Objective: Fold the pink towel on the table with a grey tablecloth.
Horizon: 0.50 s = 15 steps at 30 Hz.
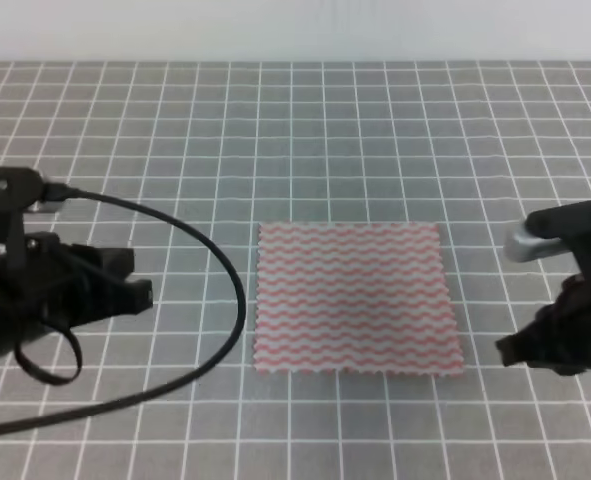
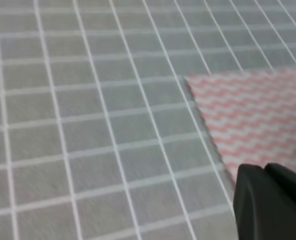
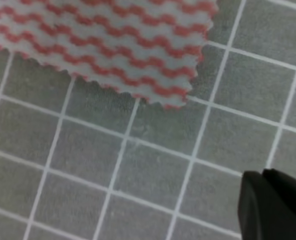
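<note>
At the far left of the high view, the left end effector [image 1: 125, 285] is seen low over the desk [image 1: 375, 120], its dark body pointing toward the middle. A black cable [image 1: 210, 255] is looped out from it in an arc and trails down toward the lower left edge. Whether its fingers are spread or pressed together cannot be told: in the left wrist view only one dark corner of the end effector [image 2: 270, 202] is shown, with nothing between its parts visible.

The pink towel [image 1: 355, 298] is laid flat and unfolded on the grey gridded cloth, slightly right of the middle of the desk, with its wavy stripes running across and its zigzag edges lying on the cloth. It is touched by neither end effector. In the left wrist view one corner of the towel [image 2: 253, 120] is seen just beyond the dark tip.

To the right, the right end effector [image 1: 550, 345] is held just beside the towel's near right corner, apart from it. Its state cannot be told either; in the right wrist view only a dark edge [image 3: 275, 205] is shown, with the towel's corner [image 3: 117, 45] near it.
</note>
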Tool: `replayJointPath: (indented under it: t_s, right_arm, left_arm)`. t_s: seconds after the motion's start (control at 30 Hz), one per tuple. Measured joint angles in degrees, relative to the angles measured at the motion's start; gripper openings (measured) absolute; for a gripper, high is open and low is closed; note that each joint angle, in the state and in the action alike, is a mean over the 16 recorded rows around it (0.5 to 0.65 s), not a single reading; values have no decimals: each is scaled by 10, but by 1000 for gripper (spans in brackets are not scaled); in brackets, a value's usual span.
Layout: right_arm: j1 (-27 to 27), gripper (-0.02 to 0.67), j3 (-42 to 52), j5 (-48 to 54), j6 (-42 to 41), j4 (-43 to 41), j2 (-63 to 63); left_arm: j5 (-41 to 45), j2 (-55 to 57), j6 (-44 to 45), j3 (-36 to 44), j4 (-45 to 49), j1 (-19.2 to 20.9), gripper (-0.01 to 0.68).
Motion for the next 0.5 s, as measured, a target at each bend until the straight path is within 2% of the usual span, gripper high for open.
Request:
replayJointPath:
  t_s: [0.17, 0.5]
  right_arm:
    - [25, 39, -18, -32, 44, -24, 67]
    - [27, 212, -23, -106, 47, 51, 165]
  left_arm:
    - [-34, 21, 0, -4, 0, -1, -2]
    - [-56, 42, 0, -5, -1, -1, -2]
